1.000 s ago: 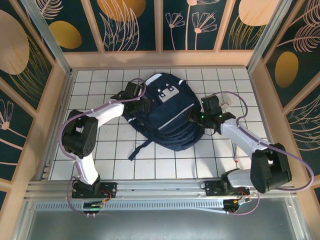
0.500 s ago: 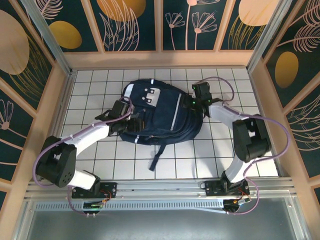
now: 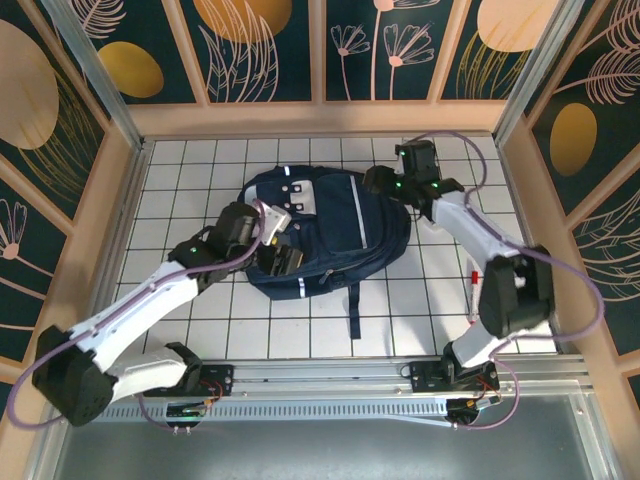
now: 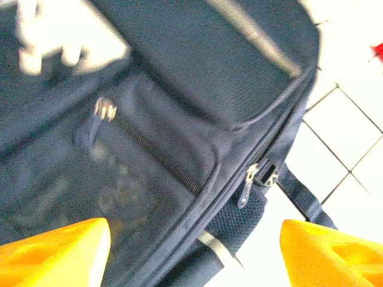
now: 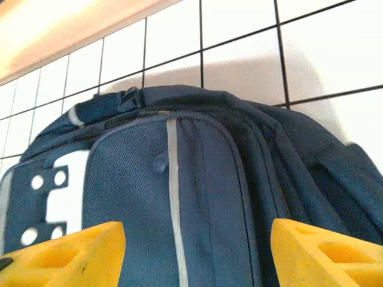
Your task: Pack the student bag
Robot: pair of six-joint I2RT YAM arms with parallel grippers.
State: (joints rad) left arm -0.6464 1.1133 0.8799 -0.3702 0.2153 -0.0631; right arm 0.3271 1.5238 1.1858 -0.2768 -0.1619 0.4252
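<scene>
While the student bag [image 3: 330,232] lay flat on the tiled table [image 3: 200,300], the left gripper [image 4: 194,251] and right gripper [image 5: 197,254] hung over opposite sides, jaws apart, apparently positioning it for packing

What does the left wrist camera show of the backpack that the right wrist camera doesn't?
Left wrist, not right wrist: a front-pocket zipper pull, a side zipper pull, a mesh pocket and a loose strap lying on the tiles.

Right wrist, not left wrist: the bag's rounded top edge and the wooden wall beyond it.

Both: the student bag in navy fabric, a pale stripe, a white patch (blurred from the left wrist), the white tiled table, and yellow fingers spread wide, left fingers and right fingers.
</scene>
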